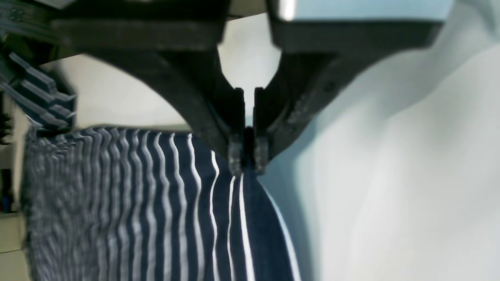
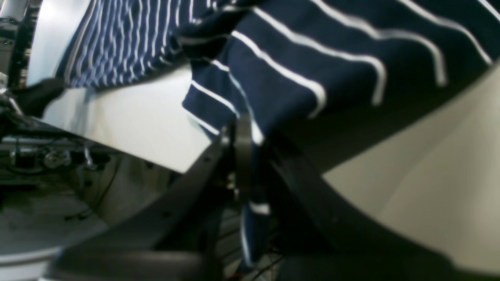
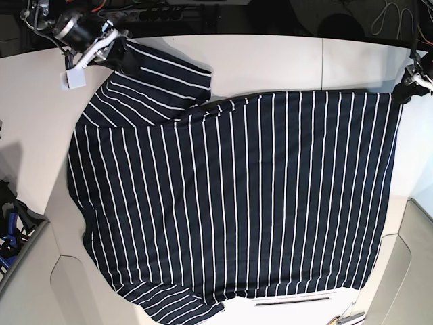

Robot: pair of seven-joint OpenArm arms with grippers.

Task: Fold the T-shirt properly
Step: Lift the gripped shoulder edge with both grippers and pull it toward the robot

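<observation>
The T-shirt (image 3: 237,196), dark navy with thin white stripes, lies spread flat over the white table (image 3: 284,61), one sleeve at the top left, the other at the bottom left. My left gripper (image 3: 404,87) is shut on the shirt's top right corner; the left wrist view shows its fingertips (image 1: 248,156) pinching the striped cloth (image 1: 164,210). My right gripper (image 3: 116,49) is shut on the top left sleeve's edge; the right wrist view shows the cloth (image 2: 312,58) caught between its fingers (image 2: 244,144).
The table's far edge with cables and gear (image 3: 155,10) runs behind. A white tag (image 3: 74,79) hangs by the right gripper. Dark gear with blue parts (image 3: 10,230) stands at the left edge.
</observation>
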